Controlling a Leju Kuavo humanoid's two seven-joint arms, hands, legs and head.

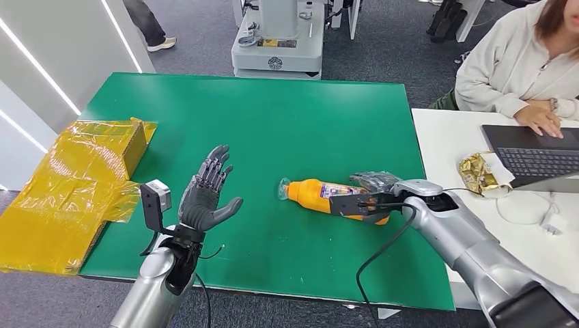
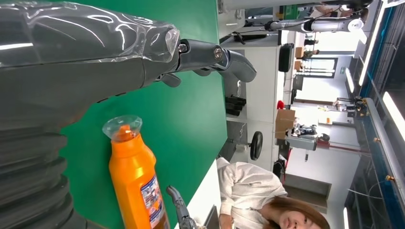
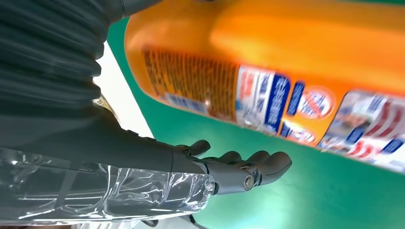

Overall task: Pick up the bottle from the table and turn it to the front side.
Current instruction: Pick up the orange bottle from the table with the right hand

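Your right hand (image 1: 372, 193) grips the orange bottle (image 1: 321, 194) lying on its side on the green bench (image 1: 273, 123). Your left hand (image 1: 208, 195) hovers, fingers spread, holding nothing.

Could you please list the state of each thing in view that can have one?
orange bottle: lying on its side on the green table, clear cap on.
right hand: at the bottle's base; grip unclear.
left hand: open, fingers spread, holding nothing.
laptop: open, a person typing.

Silver arms, black cables, dark grey left hand (image 1: 207, 195), plastic-wrapped ribbed wrist covers.
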